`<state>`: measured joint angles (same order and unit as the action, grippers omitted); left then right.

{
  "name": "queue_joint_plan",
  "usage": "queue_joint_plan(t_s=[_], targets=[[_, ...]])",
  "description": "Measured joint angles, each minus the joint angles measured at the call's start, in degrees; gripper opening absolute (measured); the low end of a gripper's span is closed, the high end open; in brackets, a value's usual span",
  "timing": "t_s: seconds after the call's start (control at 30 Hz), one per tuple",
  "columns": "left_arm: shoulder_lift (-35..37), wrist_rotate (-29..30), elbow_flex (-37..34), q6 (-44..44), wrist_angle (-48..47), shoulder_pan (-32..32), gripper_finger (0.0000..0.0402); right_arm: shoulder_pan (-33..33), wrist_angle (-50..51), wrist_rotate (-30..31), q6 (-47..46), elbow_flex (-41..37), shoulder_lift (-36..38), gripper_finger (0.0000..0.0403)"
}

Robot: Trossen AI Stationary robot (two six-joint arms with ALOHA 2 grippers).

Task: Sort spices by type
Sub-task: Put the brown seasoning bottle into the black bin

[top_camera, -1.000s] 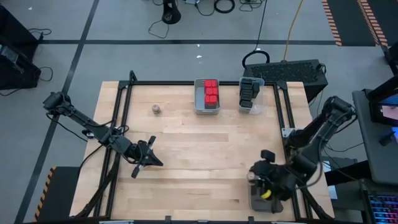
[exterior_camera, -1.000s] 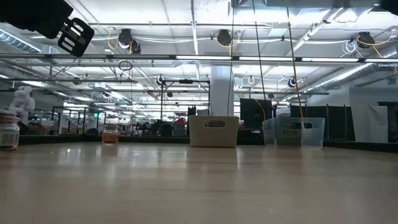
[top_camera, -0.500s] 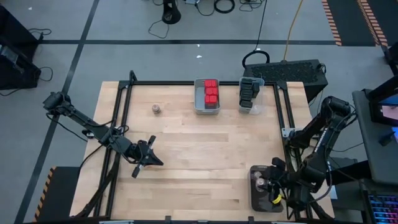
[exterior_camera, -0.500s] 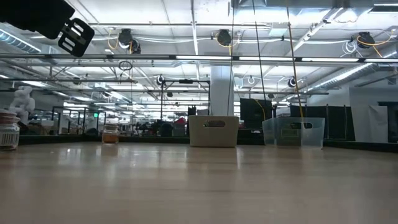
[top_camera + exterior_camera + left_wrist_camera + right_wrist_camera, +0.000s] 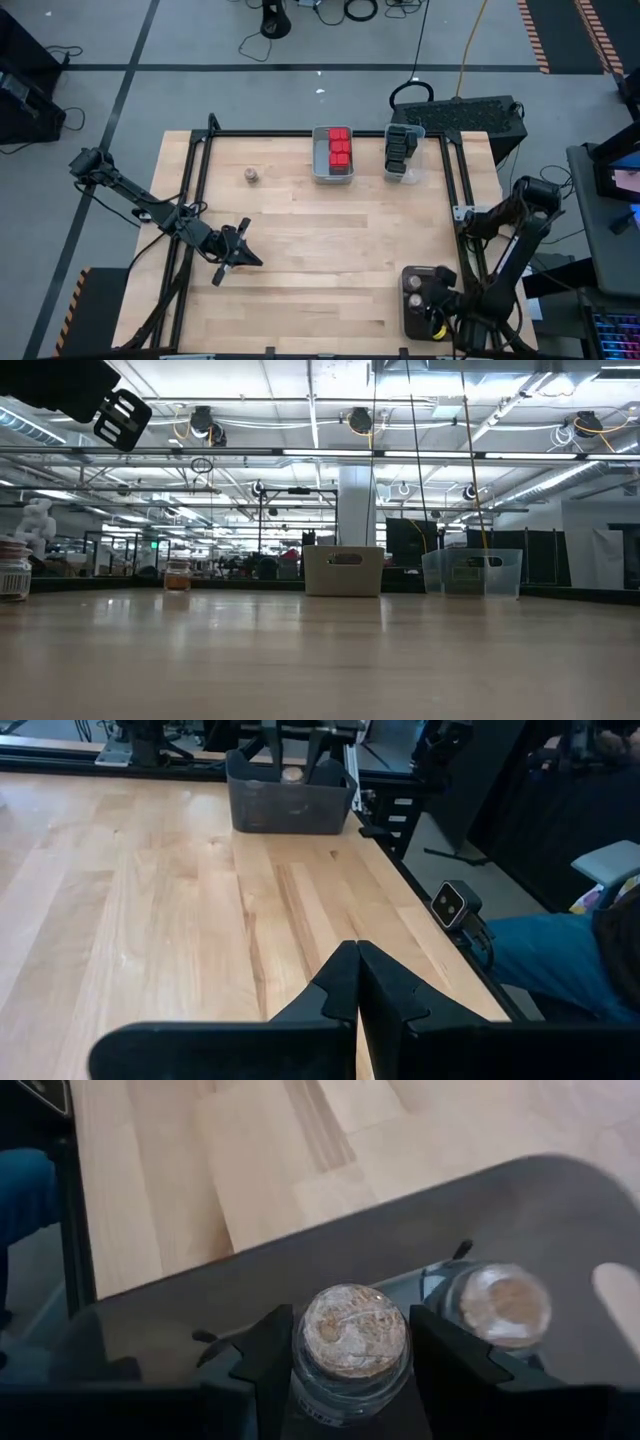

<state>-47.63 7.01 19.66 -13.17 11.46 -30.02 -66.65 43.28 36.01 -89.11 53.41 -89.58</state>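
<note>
One cork-topped jar (image 5: 350, 1342) sits clamped between the right gripper (image 5: 350, 1365) fingers; left fingers together.

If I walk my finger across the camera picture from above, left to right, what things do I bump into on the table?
Left gripper → lone round jar → grey bin of red-capped spices → clear bin of dark spices → right gripper, over the bin at the near right corner.

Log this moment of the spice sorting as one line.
right gripper: around cork-topped jar in grey bin | left gripper: shut, idle over table | lone jar unsorted
</note>
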Motion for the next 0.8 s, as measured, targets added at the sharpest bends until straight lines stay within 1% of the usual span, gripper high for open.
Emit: queue_joint_plan(t_s=[0.23,0.37,0.53,0.8], targets=[[0.0,1.0,0.0,0.0,0.0,0.0,0.0009,0.0,-0.8,0.3,-0.3,0.0,-4.6,0.0158],[0.0,1.0,0.0,0.0,0.0,0.0,0.0009,0.0,-0.8,1.8,-1.7,0.2,-6.8,0.0161],[0.0,1.0,0.0,0.0,0.0,0.0,0.0009,0.0,-1.0,3.1,-2.3,0.1,-7.1,0.0161],[0.0,1.0,0.0,0.0,0.0,0.0,0.0009,0.0,-1.2,2.7,-2.3,0.1,-7.1,0.0162]])
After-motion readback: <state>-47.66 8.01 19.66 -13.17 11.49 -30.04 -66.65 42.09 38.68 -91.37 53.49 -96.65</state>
